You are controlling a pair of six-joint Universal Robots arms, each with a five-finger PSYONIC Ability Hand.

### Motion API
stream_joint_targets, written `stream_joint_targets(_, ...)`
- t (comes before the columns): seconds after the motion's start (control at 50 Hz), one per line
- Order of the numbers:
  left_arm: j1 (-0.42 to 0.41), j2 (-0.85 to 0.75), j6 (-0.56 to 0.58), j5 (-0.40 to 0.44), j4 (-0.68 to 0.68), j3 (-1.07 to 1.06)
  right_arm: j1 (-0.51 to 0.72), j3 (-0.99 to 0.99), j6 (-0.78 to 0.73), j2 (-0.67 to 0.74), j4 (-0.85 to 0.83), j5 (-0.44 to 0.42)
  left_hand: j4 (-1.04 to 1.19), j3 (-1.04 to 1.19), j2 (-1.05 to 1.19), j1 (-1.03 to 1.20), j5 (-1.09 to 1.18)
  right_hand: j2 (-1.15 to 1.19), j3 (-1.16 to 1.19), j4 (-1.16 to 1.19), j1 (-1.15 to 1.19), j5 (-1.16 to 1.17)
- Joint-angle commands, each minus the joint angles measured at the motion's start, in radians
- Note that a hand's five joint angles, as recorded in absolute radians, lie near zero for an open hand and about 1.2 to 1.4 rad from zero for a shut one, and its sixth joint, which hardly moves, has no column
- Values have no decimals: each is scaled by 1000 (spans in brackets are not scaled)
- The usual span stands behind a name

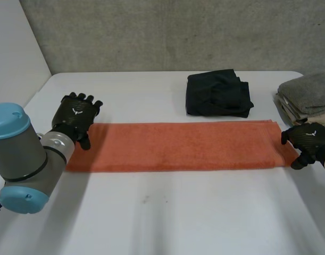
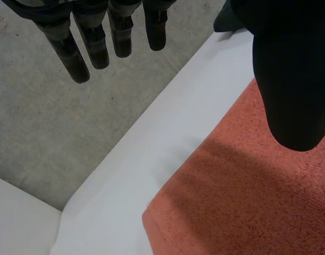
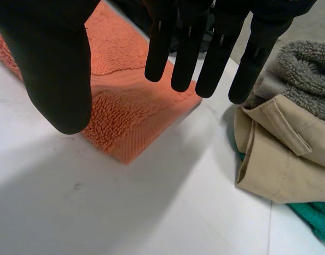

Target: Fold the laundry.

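Note:
An orange towel [image 1: 178, 146], folded into a long strip, lies flat across the middle of the white table [image 1: 167, 218]. My left hand [image 1: 77, 118] hovers over the strip's left end. Its fingers [image 2: 93, 48] are straight and reach past the towel's far edge, its thumb is above the orange towel [image 2: 258, 202], and it holds nothing. My right hand [image 1: 309, 143] is at the strip's right end. There its fingers [image 3: 189, 48] are partly curled and spread from the thumb, just above the thick folded end of the orange towel [image 3: 125, 117], without gripping it.
A folded black garment [image 1: 218, 94] lies behind the towel. At the right edge sits a pile: a grey towel [image 3: 306, 69] on a beige garment [image 3: 279, 154], with green cloth [image 3: 316, 218] beneath. The table's far left corner is close to my left hand.

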Motion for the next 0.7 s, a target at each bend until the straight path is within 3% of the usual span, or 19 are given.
stream_joint_targets(0.02,1,0,-27,2,-1,0,24,-39,-5,62,-7,10,-4,-12,-8,6,-23,92,101,103,88,119)
stream_joint_targets(0.12,2,-1,-27,2,1,-5,24,-56,-16,91,-8,9,-4,-12,-8,6,-23,303,311,313,298,330)
stream_joint_targets(0.16,1,-1,-27,2,1,-7,24,-68,-19,106,-11,13,-4,-12,-8,6,-23,771,779,781,766,797)
stream_joint_targets(0.34,1,14,-28,2,1,-16,-7,-85,-30,70,-4,125,-4,-12,-8,6,-23,772,781,783,768,799)
stream_joint_targets(0.4,1,20,-28,2,1,-20,-83,-80,-63,38,-2,167,-4,-12,-8,6,-23,772,781,783,768,799)
stream_joint_targets(0.52,1,40,-30,2,-1,-23,-195,-105,-289,13,22,245,-4,-12,-8,6,-23,772,781,783,768,799)
stream_joint_targets(0.6,2,60,-32,2,-1,-30,-148,-132,-300,-38,29,296,-4,-12,-8,6,-23,772,781,783,768,799)
stream_joint_targets(0.7,5,89,-33,2,-1,-30,31,-174,-182,-114,19,299,-4,-12,-8,6,-23,772,781,783,768,799)
